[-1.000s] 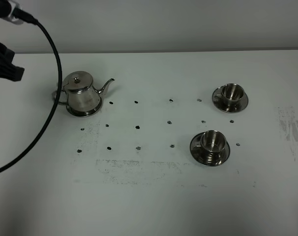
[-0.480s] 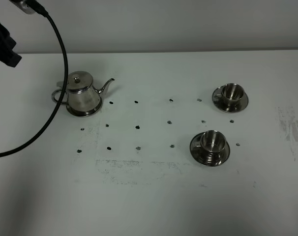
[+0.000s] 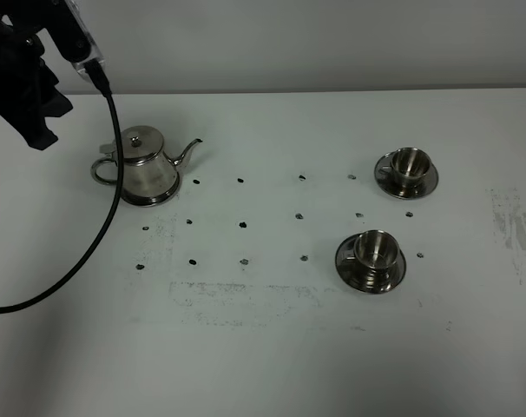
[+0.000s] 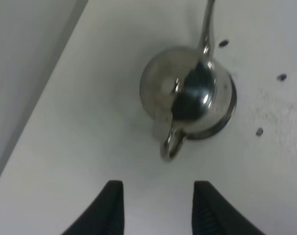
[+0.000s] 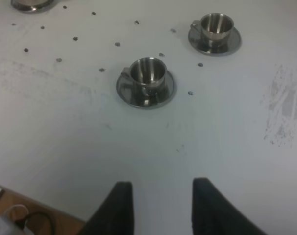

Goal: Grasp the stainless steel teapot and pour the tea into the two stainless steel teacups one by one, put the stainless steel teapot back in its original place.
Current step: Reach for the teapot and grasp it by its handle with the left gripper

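A shiny squat stainless steel teapot (image 3: 142, 168) with a domed, knobbed lid stands upright on the white table (image 3: 263, 356) in the upper left of the exterior view. Its thin curved spout points right and its loop handle points left. The black left arm (image 3: 24, 82) hangs above and to the left of the pot, apart from it, and a black cable (image 3: 96, 239) falls from it in a curve past the pot's left side. In the left wrist view the left gripper (image 4: 158, 188) has its two dark fingers partly open with nothing between them. The teapot's handle (image 4: 171, 145) faces the gap, still well ahead and below, not touched. On the right of the exterior view are two small stainless steel teacups, each upright on a round steel saucer: the far cup (image 3: 410, 162) in the upper right and the near cup (image 3: 375, 249) lower and slightly left, apart from each other. Small dark dots (image 3: 243, 225) lie in rows on the table between the pot and the cups. The right gripper (image 5: 162, 183) is also partly open and holds nothing, hovering over bare table well short of the near cup (image 5: 147, 72) and the far cup (image 5: 217, 24)
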You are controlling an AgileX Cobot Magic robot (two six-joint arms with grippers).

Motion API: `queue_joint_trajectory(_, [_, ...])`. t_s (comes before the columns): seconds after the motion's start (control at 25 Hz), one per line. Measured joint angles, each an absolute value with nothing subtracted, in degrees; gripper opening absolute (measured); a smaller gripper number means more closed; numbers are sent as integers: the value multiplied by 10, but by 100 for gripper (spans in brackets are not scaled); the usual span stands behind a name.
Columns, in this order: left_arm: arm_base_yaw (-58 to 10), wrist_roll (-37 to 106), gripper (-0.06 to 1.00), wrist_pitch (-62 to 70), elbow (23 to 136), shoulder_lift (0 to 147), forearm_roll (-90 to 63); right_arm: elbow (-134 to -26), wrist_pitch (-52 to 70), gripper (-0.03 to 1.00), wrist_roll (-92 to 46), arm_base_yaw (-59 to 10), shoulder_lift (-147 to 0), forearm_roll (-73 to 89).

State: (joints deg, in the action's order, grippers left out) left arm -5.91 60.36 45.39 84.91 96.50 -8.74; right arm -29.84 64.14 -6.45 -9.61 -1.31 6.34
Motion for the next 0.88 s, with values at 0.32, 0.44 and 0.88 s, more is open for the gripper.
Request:
queue_joint_trajectory(0.32, [-59, 616, 37, 420, 890, 1030, -58, -298, 641, 31, -64, -96, -13, 63])
queue_joint_trajectory(0.44, [-59, 616, 37, 448, 949, 1072, -48, -298, 641, 31, -64, -96, -13, 63])
queue_joint_trajectory(0.88, [-59, 616, 37, 537, 1094, 1221, 11, -298, 641, 31, -64, -96, -13, 63])
